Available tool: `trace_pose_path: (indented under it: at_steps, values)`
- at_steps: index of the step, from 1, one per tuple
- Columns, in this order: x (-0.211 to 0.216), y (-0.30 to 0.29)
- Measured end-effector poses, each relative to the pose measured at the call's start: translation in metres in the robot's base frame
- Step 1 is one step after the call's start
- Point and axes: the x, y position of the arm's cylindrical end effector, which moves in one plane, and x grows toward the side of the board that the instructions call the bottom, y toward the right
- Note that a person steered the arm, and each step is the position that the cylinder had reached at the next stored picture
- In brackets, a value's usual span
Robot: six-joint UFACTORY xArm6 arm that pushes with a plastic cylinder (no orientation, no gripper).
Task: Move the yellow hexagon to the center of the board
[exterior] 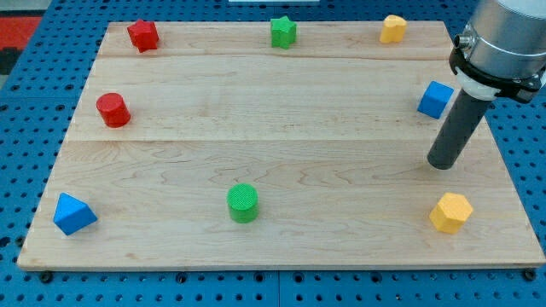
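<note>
The yellow hexagon lies on the wooden board near the view's bottom right corner. My tip rests on the board just above the hexagon, a short gap away, slightly to its left. A blue cube sits above the tip, near the right edge, beside the rod.
A second yellow block is at the top right. A green star-like block is at top centre, a red star-like block at top left, a red cylinder at left, a blue triangular block at bottom left, a green cylinder at bottom centre.
</note>
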Motion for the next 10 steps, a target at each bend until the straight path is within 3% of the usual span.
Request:
trace_pose_path:
  at_steps: [2,3,4,5,6,7,8,10]
  values:
    - [-0.007,0.034]
    - [0.024,0.069]
    - [0.098,0.092]
    - [0.096,0.031]
    - [0.057,-0.016]
    - [0.058,-0.061]
    - [0.071,-0.047]
    - [0.064,-0.137]
